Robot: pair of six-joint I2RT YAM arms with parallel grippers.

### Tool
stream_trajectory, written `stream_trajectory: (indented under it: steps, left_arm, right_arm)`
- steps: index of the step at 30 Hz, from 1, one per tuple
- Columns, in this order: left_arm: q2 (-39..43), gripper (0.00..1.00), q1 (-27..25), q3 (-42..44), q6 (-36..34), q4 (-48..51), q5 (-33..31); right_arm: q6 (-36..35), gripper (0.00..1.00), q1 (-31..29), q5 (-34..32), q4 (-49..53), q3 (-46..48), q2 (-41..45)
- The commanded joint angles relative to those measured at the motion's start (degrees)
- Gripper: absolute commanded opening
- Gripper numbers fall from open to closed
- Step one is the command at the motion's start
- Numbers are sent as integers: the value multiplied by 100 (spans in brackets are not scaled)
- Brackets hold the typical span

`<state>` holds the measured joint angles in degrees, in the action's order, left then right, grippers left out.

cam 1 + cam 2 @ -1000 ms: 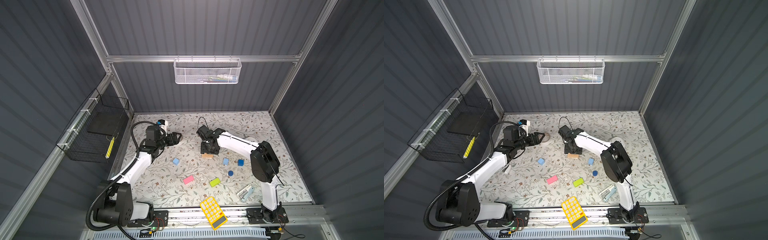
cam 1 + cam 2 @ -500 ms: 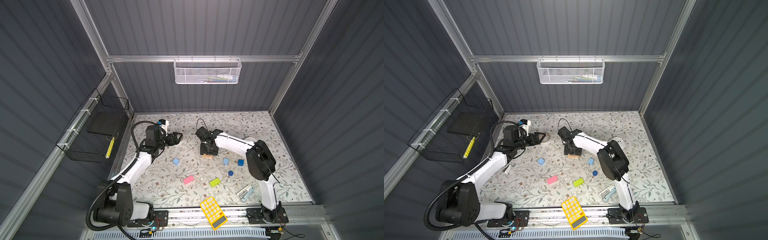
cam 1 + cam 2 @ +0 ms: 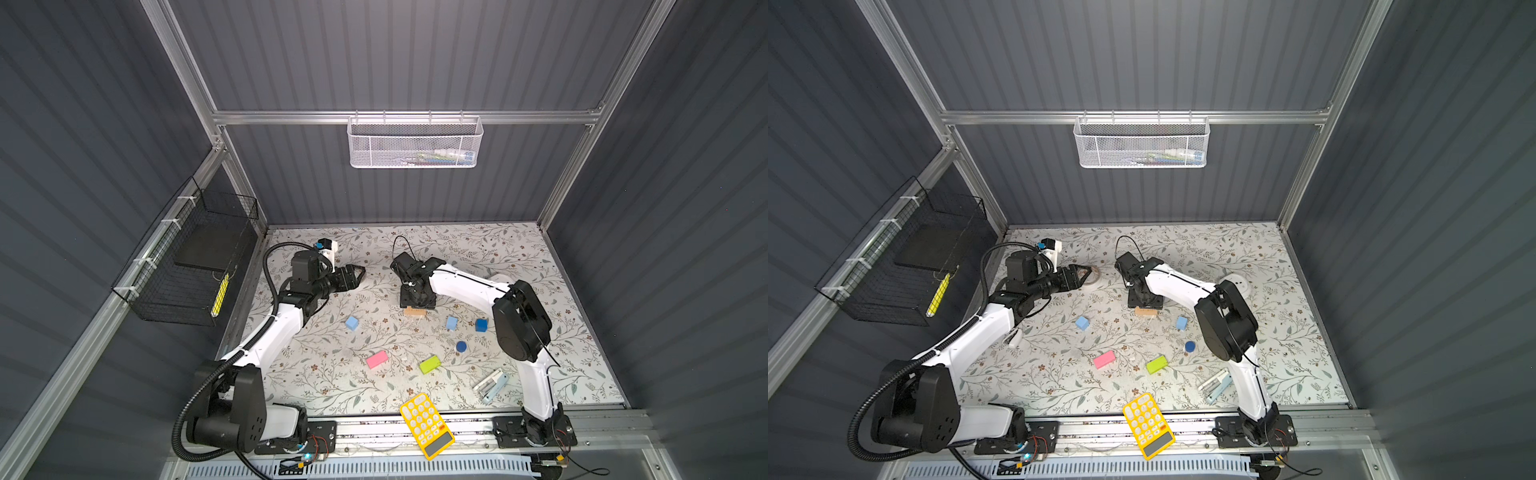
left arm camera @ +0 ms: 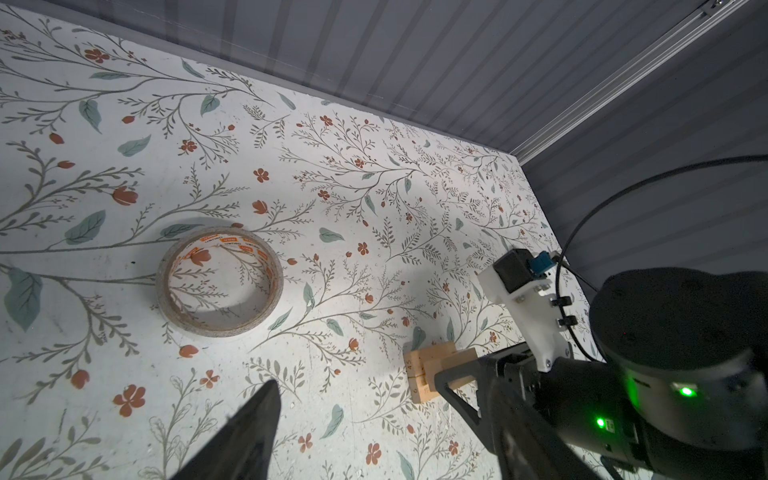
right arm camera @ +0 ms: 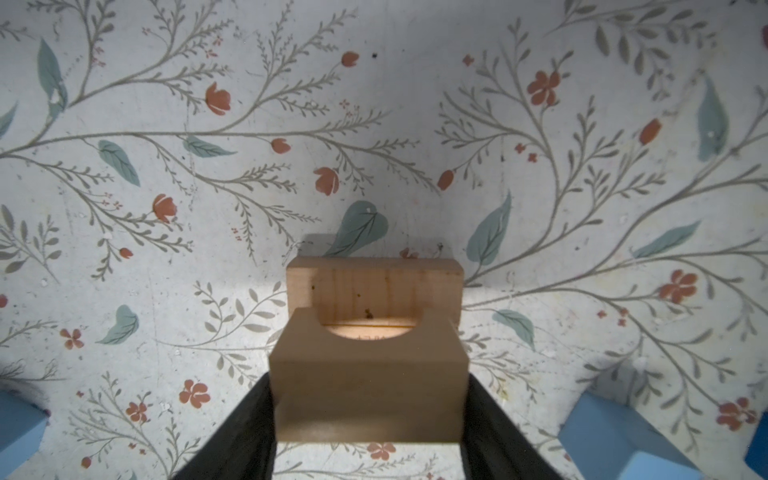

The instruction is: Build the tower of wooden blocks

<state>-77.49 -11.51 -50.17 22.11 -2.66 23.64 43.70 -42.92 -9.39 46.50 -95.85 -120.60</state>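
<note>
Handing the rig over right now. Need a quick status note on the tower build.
Left claw: open, empty, near the tape roll.
Right claw: shut on a notched tan block, over a second tan block on the table; contact unclear.
Loose on the table: a light-blue cube, a second light-blue cube, dark-blue cube, dark-blue cylinder, pink bar, green bar.
Done: base barely begun. Left: seat the notched block, then stack all the rest.

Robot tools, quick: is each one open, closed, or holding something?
Left tool: open, empty.
Right tool: closed on a tan wood block.
</note>
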Motion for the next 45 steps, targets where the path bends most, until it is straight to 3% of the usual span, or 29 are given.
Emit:
stream_trajectory:
  steps: [1, 45]
  left_arm:
    - [-38, 79, 52, -1, -57, -16, 98]
    - [-29, 79, 52, -10, -114, 36, 123]
  right_arm:
    - [54, 23, -24, -162, 165, -170, -74]
    - [58, 33, -68, -116, 185, -221, -298]
